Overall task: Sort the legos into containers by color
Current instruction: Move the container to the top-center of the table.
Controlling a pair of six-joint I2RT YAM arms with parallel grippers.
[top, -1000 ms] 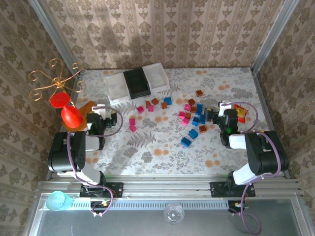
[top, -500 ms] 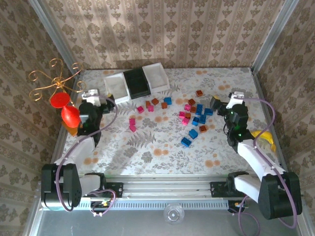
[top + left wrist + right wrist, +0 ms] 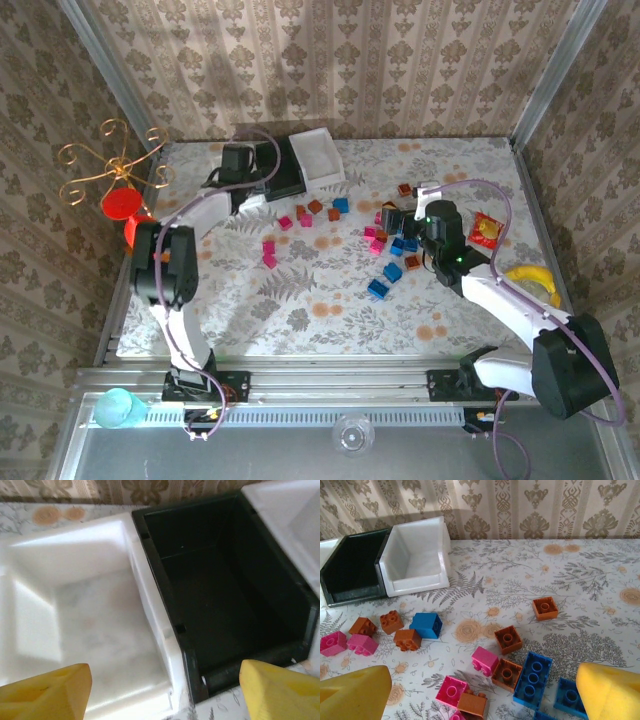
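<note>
Left tool (image 3: 240,160): has swung in from the left edge of the tabletop (image 3: 300,300) and now hangs over the containers (image 3: 318,158). White bin (image 3: 75,610) and black bin (image 3: 220,595) sit directly beneath, both empty. Fingers spread wide, nothing held.

Right tool (image 3: 392,218): has come in from the right edge; gaping, empty, legos (image 3: 507,640) scattered just below and ahead.

Sorting unstarted; first pick doesn't look near yet.

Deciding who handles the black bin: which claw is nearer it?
Left. The left claw hovers at the near edge of the black bin; the right claw is away over the scattered legos.
</note>
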